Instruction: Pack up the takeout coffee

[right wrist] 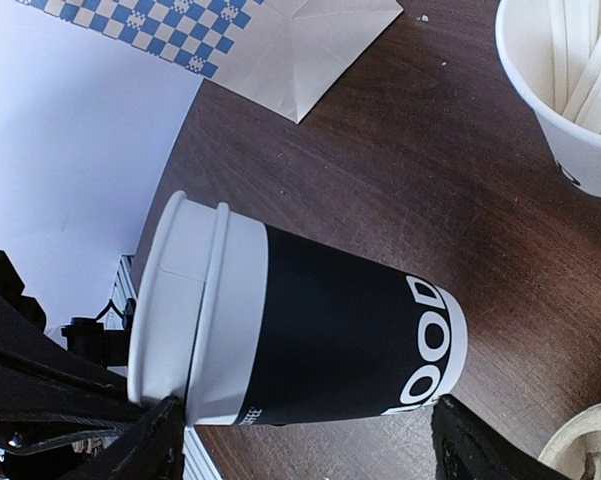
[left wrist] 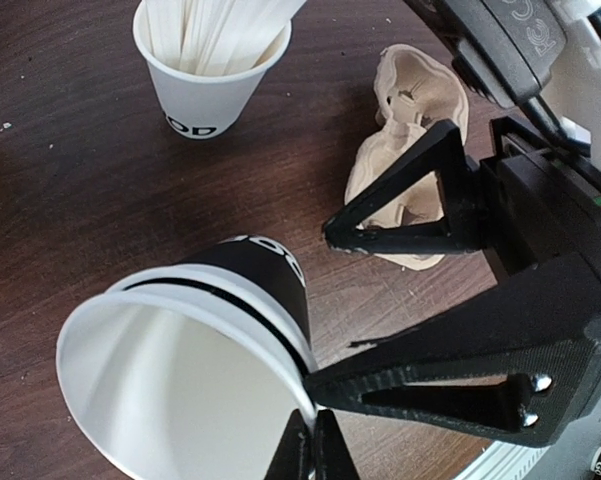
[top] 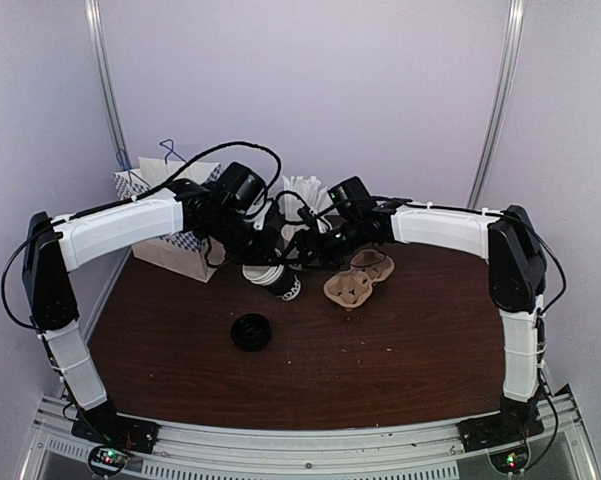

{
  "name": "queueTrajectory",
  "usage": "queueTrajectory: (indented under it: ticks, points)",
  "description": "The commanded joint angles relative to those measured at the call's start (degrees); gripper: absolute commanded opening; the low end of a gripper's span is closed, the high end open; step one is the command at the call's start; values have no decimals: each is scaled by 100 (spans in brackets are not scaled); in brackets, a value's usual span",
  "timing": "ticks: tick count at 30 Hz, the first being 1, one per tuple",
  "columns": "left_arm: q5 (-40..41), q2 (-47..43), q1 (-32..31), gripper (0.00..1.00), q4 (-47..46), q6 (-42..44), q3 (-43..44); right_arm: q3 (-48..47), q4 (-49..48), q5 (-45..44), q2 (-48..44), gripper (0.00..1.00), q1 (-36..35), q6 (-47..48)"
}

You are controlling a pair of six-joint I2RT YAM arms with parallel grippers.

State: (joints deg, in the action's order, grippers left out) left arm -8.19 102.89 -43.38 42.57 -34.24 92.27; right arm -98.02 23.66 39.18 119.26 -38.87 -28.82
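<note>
Two nested lidless black cups [top: 276,281] with white rims and white lettering hang tilted over the table. My left gripper [left wrist: 316,428] is shut on a white rim [left wrist: 280,350], one finger inside and one outside. My right gripper [right wrist: 310,420] is open and straddles the same cups [right wrist: 330,330] lengthwise, one fingertip [right wrist: 165,435] by the rim and the other by the base, neither clearly pressing. A loose round black lid lies on the table in front.
A brown pulp cup carrier [top: 358,278] lies right of the cups. A white cup of white sticks [left wrist: 210,70] stands behind. A paper bag with blue checks [top: 180,235] stands at the back left. Both arms crowd the back middle.
</note>
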Motion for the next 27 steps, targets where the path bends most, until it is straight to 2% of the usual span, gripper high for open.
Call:
queueTrajectory:
  ticks: [1, 8, 15, 27]
  points:
    - [-56, -443, -66, 0, -94, -67, 248, 118, 736, -1098, 458, 83, 144, -26]
    - [34, -567, -75, 0, 77, -136, 222, 104, 733, -1119, 445, 82, 177, 4]
    - [58, -542, -83, 0, 215, -134, 237, 95, 476, -670, -73, 82, 148, 212]
    - [436, -674, -83, 0, 1054, 409, 1299, 185, 570, -649, -935, 84, 221, 968]
